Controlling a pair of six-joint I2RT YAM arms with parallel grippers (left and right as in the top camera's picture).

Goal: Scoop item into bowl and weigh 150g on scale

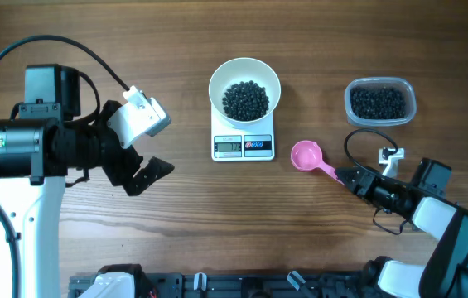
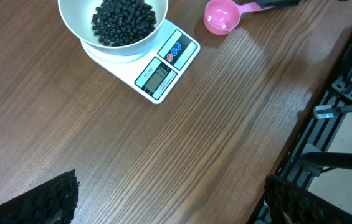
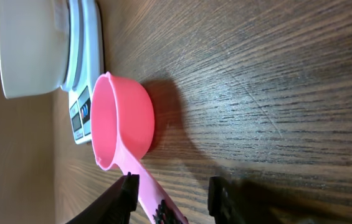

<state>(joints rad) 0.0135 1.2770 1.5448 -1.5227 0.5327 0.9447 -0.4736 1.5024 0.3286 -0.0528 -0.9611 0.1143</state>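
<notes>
overhead: white bowl [image 1: 244, 76] sits on the scale [image 1: 243, 146], centre back of the wooden table [image 1: 217, 223]. the black beads [image 1: 245, 99] heap in the bowl's middle. scale display faces the front edge; digits too small to read.

clear plastic tub [image 1: 380, 101] stands well to the right of the scale, with more of the same beads inside.

pink scoop [image 1: 306, 155] lies on the table just right of the scale, cup toward it, handle running back toward the right arm.

right gripper [image 1: 345, 176] is low at the handle's end. right wrist view: handle passes between the fingers [image 3: 123, 199], close against one, a visible gap to the other. jaws astride the handle, not clamped on it.

left gripper [image 1: 144, 174] hangs over bare table left of the scale, jaws spread wide, nothing between them. left wrist view: both finger pads [image 2: 57, 199] at the bottom corners, wood grain between.
</notes>
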